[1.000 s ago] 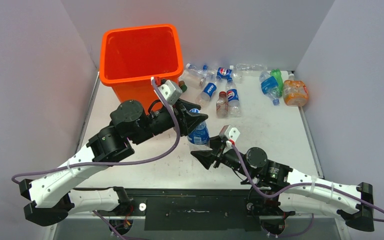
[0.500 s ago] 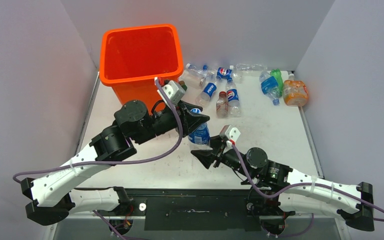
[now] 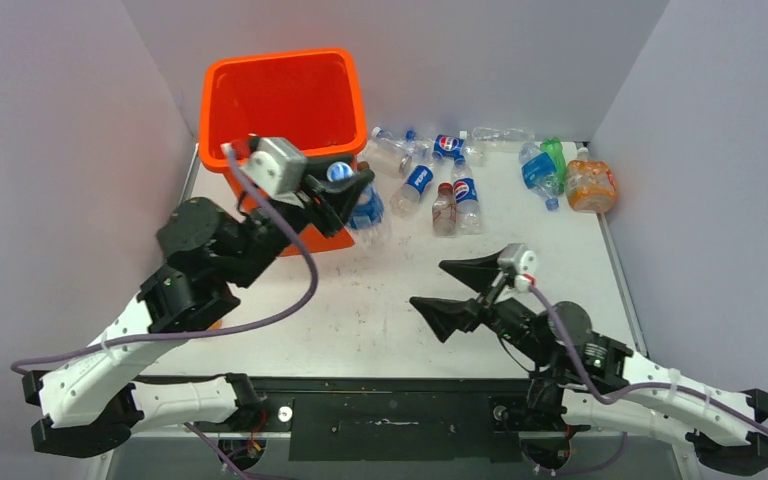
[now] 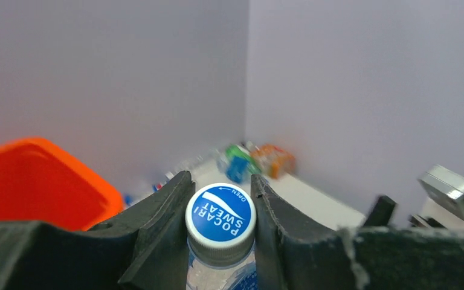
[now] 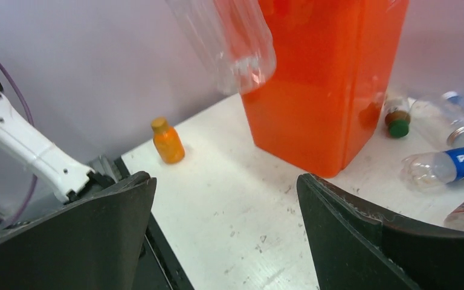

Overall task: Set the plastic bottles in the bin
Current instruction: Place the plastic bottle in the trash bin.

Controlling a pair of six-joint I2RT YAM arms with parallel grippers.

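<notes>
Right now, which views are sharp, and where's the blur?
Top external: even light, sharp, only soft shadows. Left wrist: the Pocari Sweat bottle cap reads crisply; the bin and far bottles are out of focus. Right wrist: the Pepsi bottle label and the small orange bottle are clear; the hanging bottle's clear body at the top edge is smeared.

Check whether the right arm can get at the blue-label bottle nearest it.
Probably yes. The right hand is open and empty, the blue-label bottle sits just ahead of it with only bare table between, and the left hand is off by the bin holding another bottle.
</notes>
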